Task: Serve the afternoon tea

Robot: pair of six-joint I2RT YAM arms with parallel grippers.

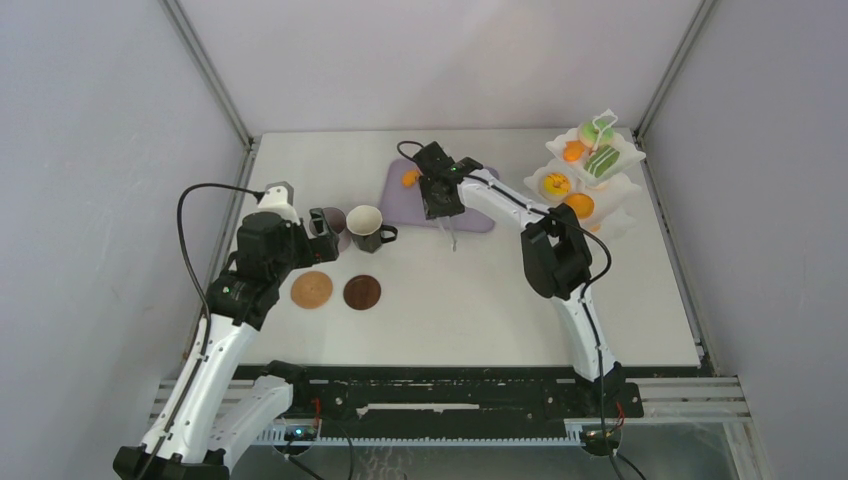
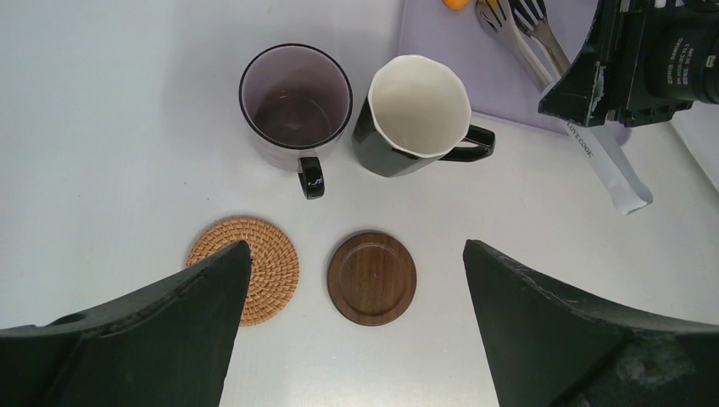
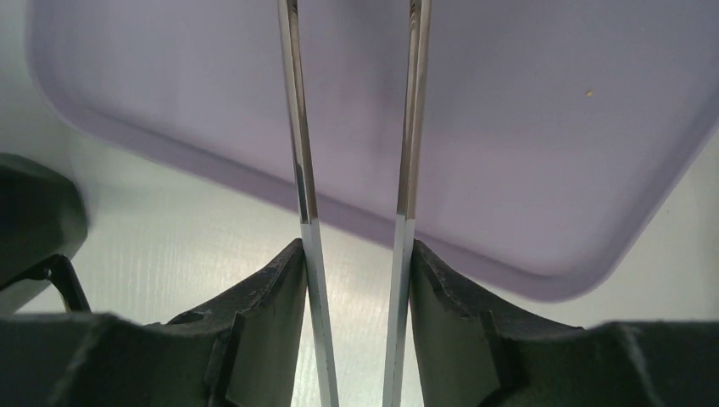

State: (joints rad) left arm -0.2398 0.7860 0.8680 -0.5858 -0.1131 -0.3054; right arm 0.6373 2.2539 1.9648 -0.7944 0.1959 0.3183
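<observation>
**Top external view**
- Left gripper (image 1: 326,228): left of centre, close beside the mauve mug (image 1: 340,221), jaws spread wide, nothing in them.
- Dark mug (image 1: 366,228): white inside, upright just right of the mauve one, handle to the right.
- Woven coaster (image 1: 311,290) and dark wooden coaster (image 1: 362,292): side by side below the mugs, both bare.
- Right gripper (image 1: 446,212): upper centre, over the lower edge of the lilac tray (image 1: 400,205), with the tongs (image 1: 453,235) hanging below it.
- Orange sweet (image 1: 410,178): on the tray's upper left.
- White three-tier stand (image 1: 627,150): upper right, loaded with orange, yellow and green sweets (image 1: 555,184). I cannot tell doughnut from macaron at this size.

**Left wrist view**
- Both fingers (image 2: 169,331) sit at the lower corners, far apart.
- Both mugs are empty at upper centre, with the coasters beneath them.
- Tong tips lie on the tray at the upper right.

**Right wrist view**
- The finger pads (image 3: 275,288) press the outer faces of the two metal tong arms, so I read this claw as clamped on the tongs.
- The tray fills the upper frame.
</observation>
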